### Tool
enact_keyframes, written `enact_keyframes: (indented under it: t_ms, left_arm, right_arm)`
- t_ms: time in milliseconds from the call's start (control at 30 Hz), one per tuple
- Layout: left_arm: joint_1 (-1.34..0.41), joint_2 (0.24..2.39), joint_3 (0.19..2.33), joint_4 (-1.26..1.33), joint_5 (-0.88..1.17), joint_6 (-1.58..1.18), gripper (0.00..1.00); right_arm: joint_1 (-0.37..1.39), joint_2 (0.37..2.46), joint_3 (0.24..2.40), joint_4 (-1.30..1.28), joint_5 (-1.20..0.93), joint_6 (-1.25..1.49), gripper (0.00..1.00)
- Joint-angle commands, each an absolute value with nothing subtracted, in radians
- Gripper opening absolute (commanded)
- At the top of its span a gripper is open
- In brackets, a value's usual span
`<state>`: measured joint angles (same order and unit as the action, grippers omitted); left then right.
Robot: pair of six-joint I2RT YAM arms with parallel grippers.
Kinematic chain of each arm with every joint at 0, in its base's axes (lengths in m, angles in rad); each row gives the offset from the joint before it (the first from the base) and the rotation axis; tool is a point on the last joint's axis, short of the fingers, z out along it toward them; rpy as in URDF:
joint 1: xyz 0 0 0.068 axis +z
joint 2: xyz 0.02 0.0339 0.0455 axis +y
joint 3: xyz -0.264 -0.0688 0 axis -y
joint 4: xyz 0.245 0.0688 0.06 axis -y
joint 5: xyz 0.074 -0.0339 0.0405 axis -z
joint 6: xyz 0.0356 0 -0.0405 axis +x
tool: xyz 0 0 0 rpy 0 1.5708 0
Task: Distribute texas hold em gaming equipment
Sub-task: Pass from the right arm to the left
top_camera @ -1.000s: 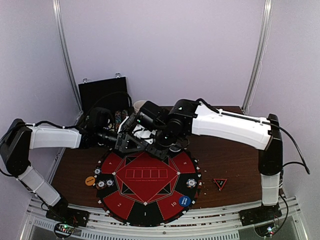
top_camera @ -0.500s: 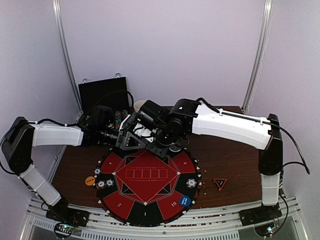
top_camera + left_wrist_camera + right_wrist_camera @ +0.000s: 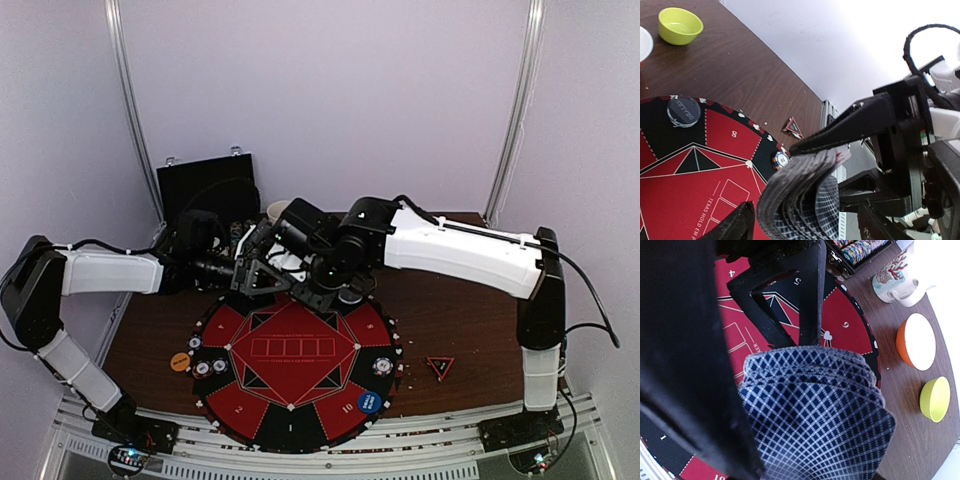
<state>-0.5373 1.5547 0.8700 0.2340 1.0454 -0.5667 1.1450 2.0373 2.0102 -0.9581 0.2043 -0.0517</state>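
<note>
- The right gripper (image 3: 308,288) is clamped on a fan of blue-grey-backed playing cards (image 3: 820,410) and holds it in the air over the far edge of the round red-and-black mat (image 3: 250,330); the spread edges offer the other arm single cards to pick at
- The left gripper (image 3: 256,274) faces it from the mat's far-left side, jaws apart, one finger on each side of the fan's lower edge; nothing is pinched in it, so it looks set to draw off a card
- Judged step: dealing cards to the numbered seats; I can see no card lying on the mat
- Striped poker chips (image 3: 211,367) sit on the mat's left rim and a further poker chip (image 3: 382,366) on its right rim, apparently shared out to seats
- The orange marker disc (image 3: 180,361) lies just off the mat's left edge, the blue marker disc (image 3: 369,401) on its near-right rim, and the red-black triangle marker (image 3: 440,366) well right of the mat
- A clear dealer disc (image 3: 684,111) rests on the mat's rim by seat 8
- Likely risk: the closing pinch takes several overlapping cards at once
</note>
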Motion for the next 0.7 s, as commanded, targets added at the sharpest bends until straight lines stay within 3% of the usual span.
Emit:
enact_keyframes:
  t_ms: [0, 400, 667]
  left_arm:
    - [-0.514, 1.513, 0.833, 0.520, 0.931, -0.733, 0.72]
    - [-0.490, 1.519, 0.807, 0.635, 0.988, -0.817, 0.83]
    - [-0.469, 1.508, 0.758, 0.610, 0.948, -0.798, 0.74]
  right_arm:
    - [1.199, 2.046, 1.974, -0.987, 0.083, -0.138, 0.46]
    - [1.198, 2.040, 1.951, -0.985, 0.083, -0.132, 0.45]
    - [1.185, 2.030, 1.931, -0.959, 0.083, -0.120, 0.44]
